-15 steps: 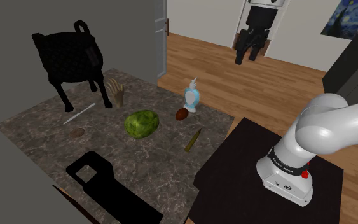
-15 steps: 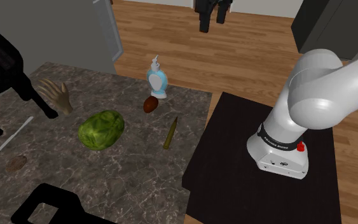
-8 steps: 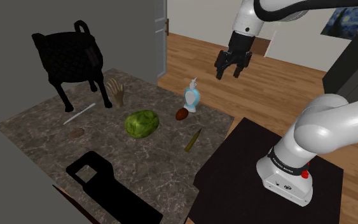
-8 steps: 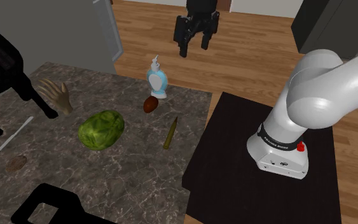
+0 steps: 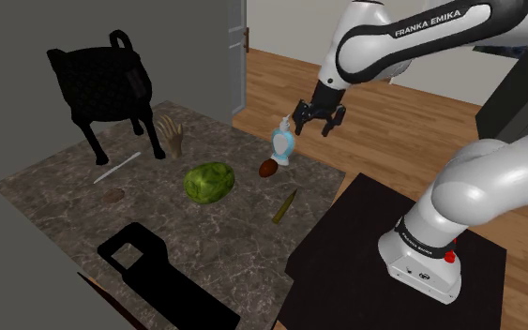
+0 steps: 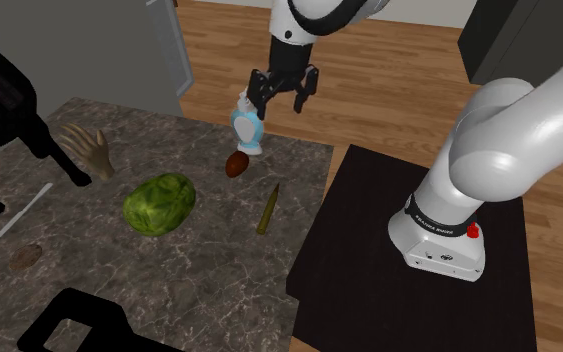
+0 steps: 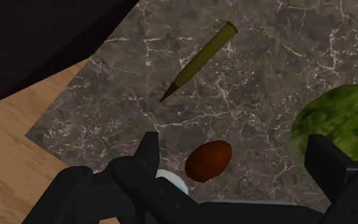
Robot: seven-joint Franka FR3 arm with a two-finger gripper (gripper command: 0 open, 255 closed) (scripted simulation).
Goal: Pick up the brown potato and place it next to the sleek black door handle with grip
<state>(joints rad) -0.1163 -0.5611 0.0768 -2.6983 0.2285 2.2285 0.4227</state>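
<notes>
While my end effector (image 5: 316, 122) hangs over the edge of the tabletop (image 5: 55, 192), the brown potato (image 5: 269, 168) lies untouched.
Its jaws stand apart, gripping nothing; the potato rests just beside a blue-and-white bottle (image 5: 283, 142), near a green cabbage (image 5: 208, 182), well apart from the black door handle (image 5: 163, 281).

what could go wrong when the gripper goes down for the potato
1. The blue and white bottle stands right beside the potato, with the open gripper close above it; a finger may tip it.
2. The potato is rounded, so an off-centre pinch could roll it toward the table edge.
</notes>
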